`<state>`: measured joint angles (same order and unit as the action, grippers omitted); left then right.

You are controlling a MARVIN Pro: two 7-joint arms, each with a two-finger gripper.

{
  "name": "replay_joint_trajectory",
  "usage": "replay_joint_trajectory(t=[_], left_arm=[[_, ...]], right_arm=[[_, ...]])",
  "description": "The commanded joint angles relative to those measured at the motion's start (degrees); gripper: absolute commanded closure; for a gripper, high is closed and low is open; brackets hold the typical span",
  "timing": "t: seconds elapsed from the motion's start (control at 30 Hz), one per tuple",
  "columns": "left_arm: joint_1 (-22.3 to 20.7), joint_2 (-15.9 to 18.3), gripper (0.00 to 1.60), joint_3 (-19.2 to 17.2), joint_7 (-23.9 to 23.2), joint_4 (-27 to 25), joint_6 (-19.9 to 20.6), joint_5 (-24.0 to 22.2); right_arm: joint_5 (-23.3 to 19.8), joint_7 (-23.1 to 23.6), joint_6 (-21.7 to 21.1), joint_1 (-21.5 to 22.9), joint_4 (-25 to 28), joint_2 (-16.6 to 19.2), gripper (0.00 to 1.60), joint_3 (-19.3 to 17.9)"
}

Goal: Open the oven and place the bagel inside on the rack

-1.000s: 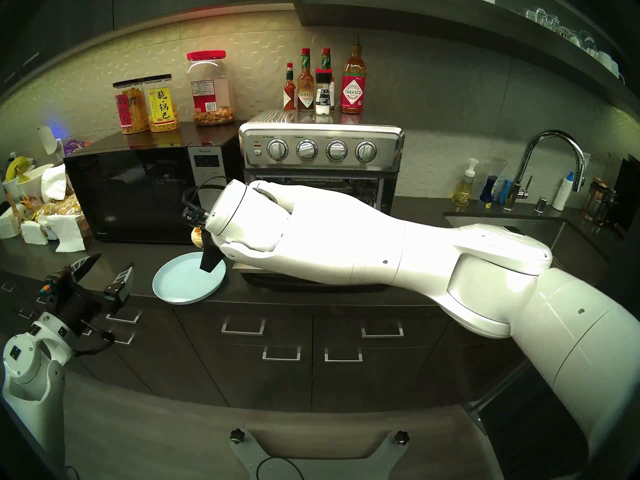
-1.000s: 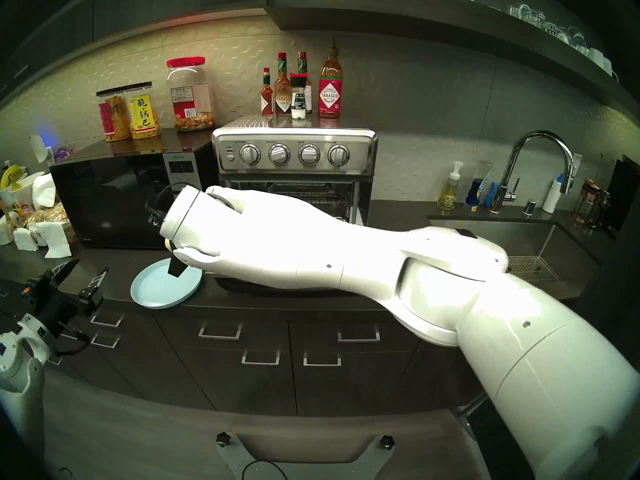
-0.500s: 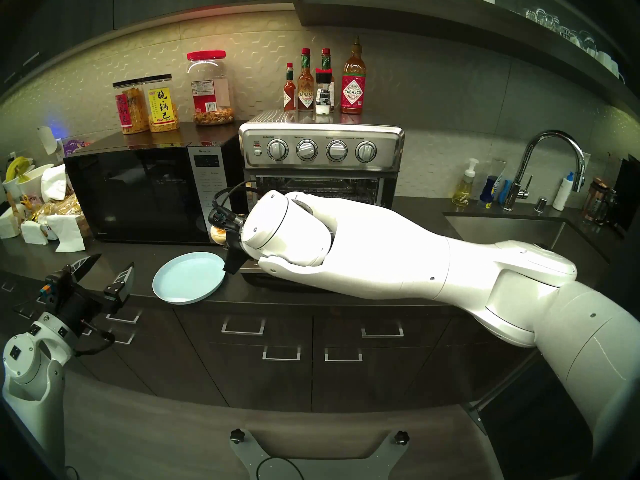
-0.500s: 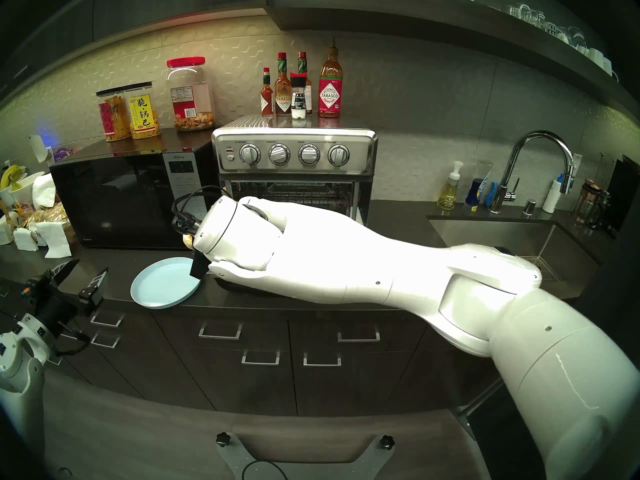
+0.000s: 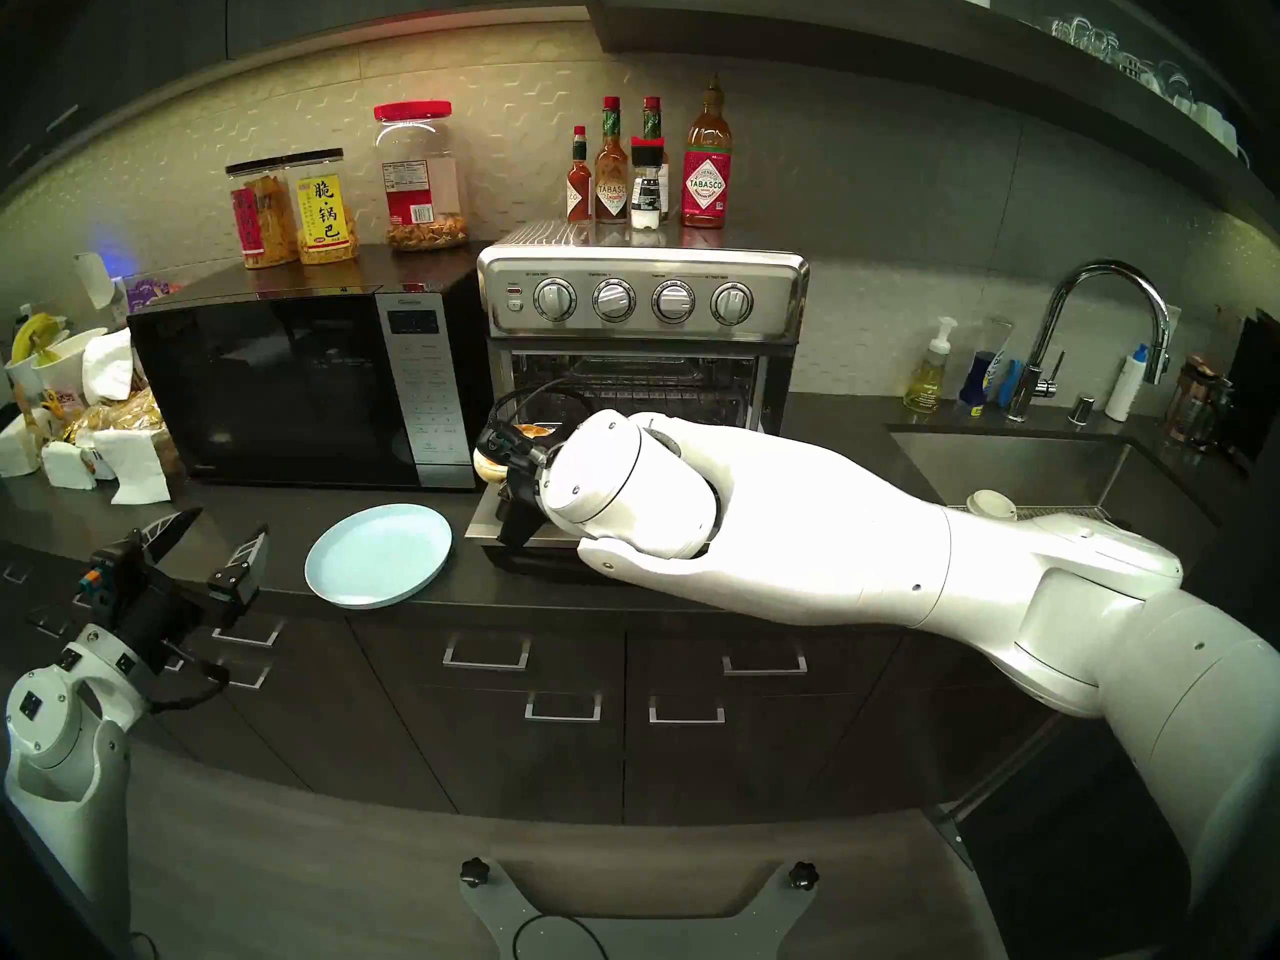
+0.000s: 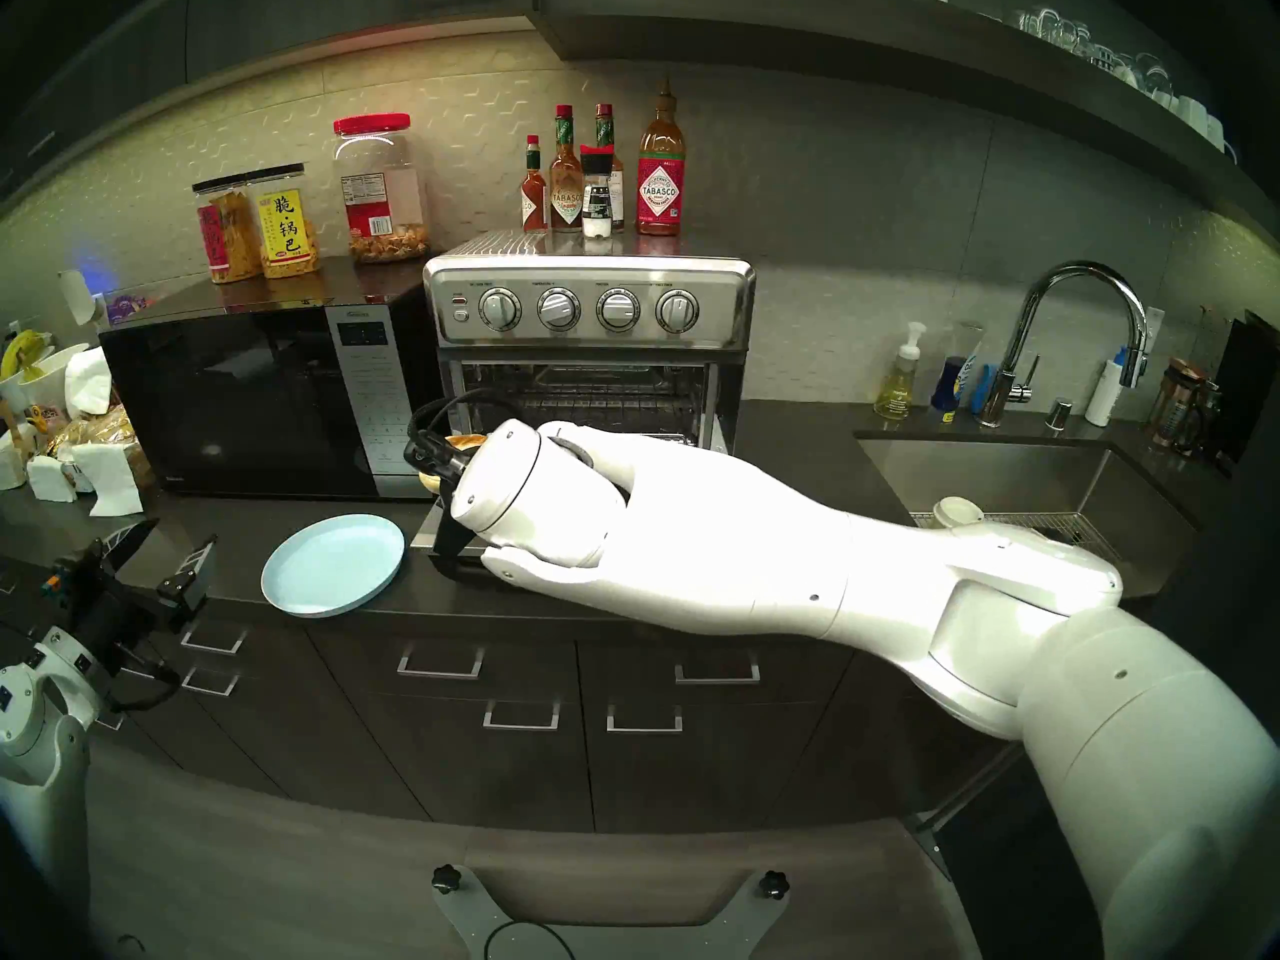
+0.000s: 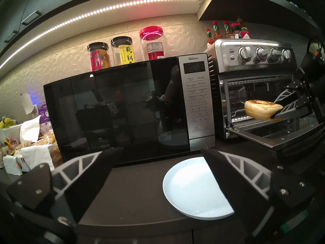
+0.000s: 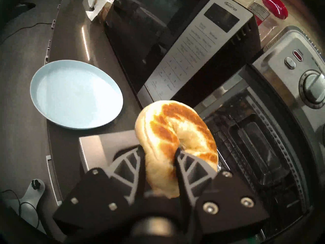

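The stainless-steel oven (image 5: 644, 300) stands with its door (image 5: 485, 522) dropped open, and the wire rack (image 5: 658, 390) shows inside the cavity. My right gripper (image 8: 159, 148) is shut on the toasted bagel (image 8: 175, 136), one finger through its hole and one on the outer edge. In the left wrist view the bagel (image 7: 260, 109) hangs flat above the left end of the open door, just in front of the cavity. My left gripper (image 5: 225, 522) is open and holds nothing, low at the counter's front left.
A pale blue plate (image 5: 379, 555) lies bare on the counter just left of the oven door. The black microwave (image 5: 291, 390) stands against the oven's left side. Sauce bottles (image 5: 647, 169) sit on the oven's top. A sink (image 5: 1004, 460) and faucet are to the right.
My right arm has carried the bagel to the right, from over the plate to over the left end of the open oven door. The left arm has not moved.
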<state>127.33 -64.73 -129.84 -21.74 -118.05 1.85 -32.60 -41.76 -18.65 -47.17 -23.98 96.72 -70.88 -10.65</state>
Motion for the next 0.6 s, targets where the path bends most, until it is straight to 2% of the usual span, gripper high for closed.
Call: replay_joint_trajectory(t=[0.0,0.3,0.57], left_arm=[[0.08,0.05,0.00,-0.51,0.11,-1.27,-0.03,0.13],[0.07,0.06,0.00,-0.51,0.09,-1.24,-0.05,0.13],[0.08,0.05,0.00,-0.51,0.11,-1.27,-0.03,0.13]], right_arm=[[1.01,-1.55,1.03,0.58,0.60,0.67,1.20,-1.13],[0.98,-2.12,1.50,0.22,1.70,3.97,1.20,-2.14],[1.27,-2.70,2.46,-0.26,0.95,4.55,1.22,-2.36]])
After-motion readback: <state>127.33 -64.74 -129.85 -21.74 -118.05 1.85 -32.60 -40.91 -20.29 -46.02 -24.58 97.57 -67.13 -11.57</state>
